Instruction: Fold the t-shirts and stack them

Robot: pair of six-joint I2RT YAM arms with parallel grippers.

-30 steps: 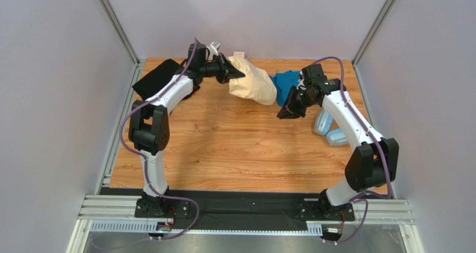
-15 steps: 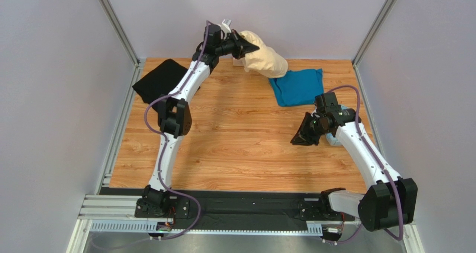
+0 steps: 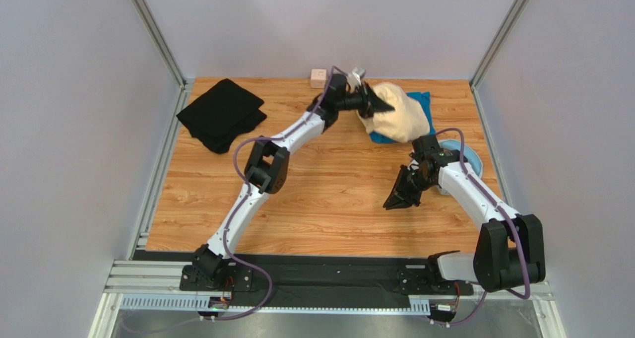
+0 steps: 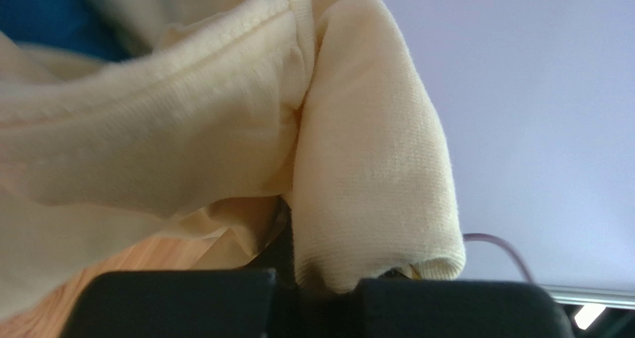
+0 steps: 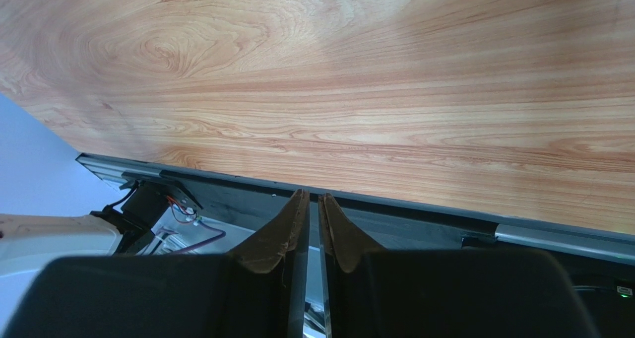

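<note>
Swung to the right since the earlier frames, the left arm now reaches across the wooden desk [image 3: 320, 193] toward its far right part, and the right arm has drawn back toward the near side.

The left pincer [image 3: 370, 100] is clamped on the pale cream-yellow cloth t-shirt [image 3: 400, 115]. In the left wrist view a ribbed fold of that shirt [image 4: 223, 144] is pinched between the black fingers of the pincer [image 4: 322, 282]. The shirt hangs as a rounded, bunched bundle, not laid flat.

It sits over the teal blue cloth t-shirt [image 3: 423, 102], which lies on the desk beneath it, with only its far right corner and a strip at its near left edge showing. From the wrist, a patch of teal [image 4: 45, 10] shows past the cream cloth. Whether the bundle rests on the teal shirt or hangs just above it cannot be told.

The black cloth t-shirt [image 3: 221, 115] lies folded at the far left of the desk, well apart from the other two.

The right pincer [image 3: 393, 199] points down over bare wood [image 5: 373, 77]; its fingers [image 5: 313, 222] are pressed nearly together with a thin slit between them, and nothing is held.

A small pink cube [image 3: 319, 77] stands at the far edge, and light-blue headphones [image 3: 468, 156] lie behind the right forearm
</note>
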